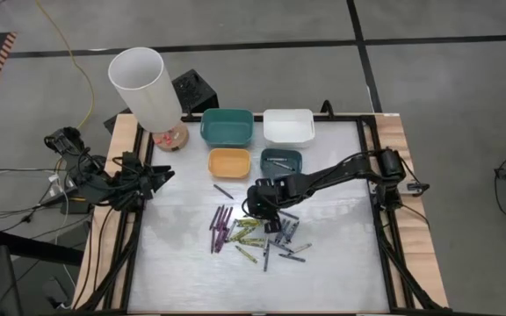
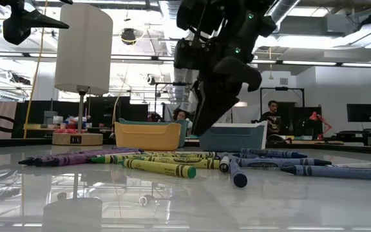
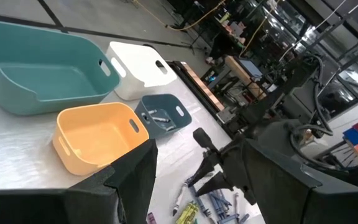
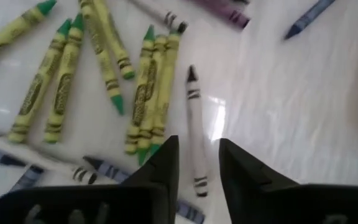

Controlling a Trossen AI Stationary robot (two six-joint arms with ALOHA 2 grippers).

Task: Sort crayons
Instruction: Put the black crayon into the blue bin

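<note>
I'm over the crayons (image 1: 257,235) now, a loose scatter of short paper-wrapped sticks on the white table (image 1: 341,272), lying just in front of the dark blue bin (image 1: 282,161). Purple ones sit at the far side of the heap from that bin's corner, yellow-green ones bunch in the middle, blue ones trail off beneath my arm, and a couple of grey sticks already lie inside the dark blue bin itself. My right gripper (image 4: 196,163) hangs low above the pile, fingers parted a little with nothing pinched between them. Right below that gap lies one grey crayon (image 4: 195,127), black-tipped with dark bands on its wrapper, running lengthwise between my fingers (image 4: 160,165). A cluster of yellow-green crayons (image 4: 148,87) lies just beside it, some touching each other side by side. My left gripper (image 1: 152,175) waits half open at the table's edge, well away from the dark blue bin, near the lamp (image 1: 146,88)
</note>
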